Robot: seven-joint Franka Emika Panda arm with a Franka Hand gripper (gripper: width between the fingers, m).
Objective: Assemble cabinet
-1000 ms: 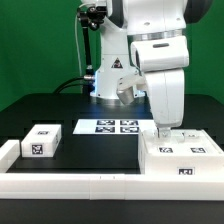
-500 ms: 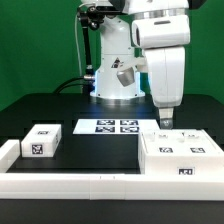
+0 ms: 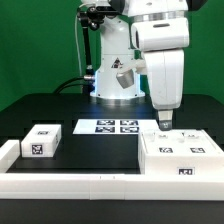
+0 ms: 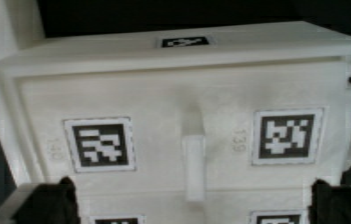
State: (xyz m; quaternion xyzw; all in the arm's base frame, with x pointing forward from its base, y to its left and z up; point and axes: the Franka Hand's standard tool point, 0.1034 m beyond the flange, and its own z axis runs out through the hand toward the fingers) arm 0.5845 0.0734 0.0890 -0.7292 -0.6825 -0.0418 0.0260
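The cabinet [image 3: 181, 156] is a large white boxy unit with black-and-white tags, lying at the exterior view's right. It fills the wrist view [image 4: 190, 100], with four tags on its top face and a short white ridge between them. My gripper [image 3: 165, 122] hangs just above the cabinet's back edge and touches nothing. In the wrist view the gripper [image 4: 197, 208] is open, its dark fingers [image 4: 53, 205] wide apart over the cabinet's top. A small white tagged block [image 3: 40, 141] sits at the exterior view's left, far from the gripper.
The marker board [image 3: 110, 127] lies flat in the middle of the black table. A low white wall [image 3: 70, 183] runs along the front edge and turns up the left side. The arm's base [image 3: 112, 75] stands behind the marker board.
The arm has risen, so the gripper now hangs higher above the cabinet. The cabinet and the small block have not moved.
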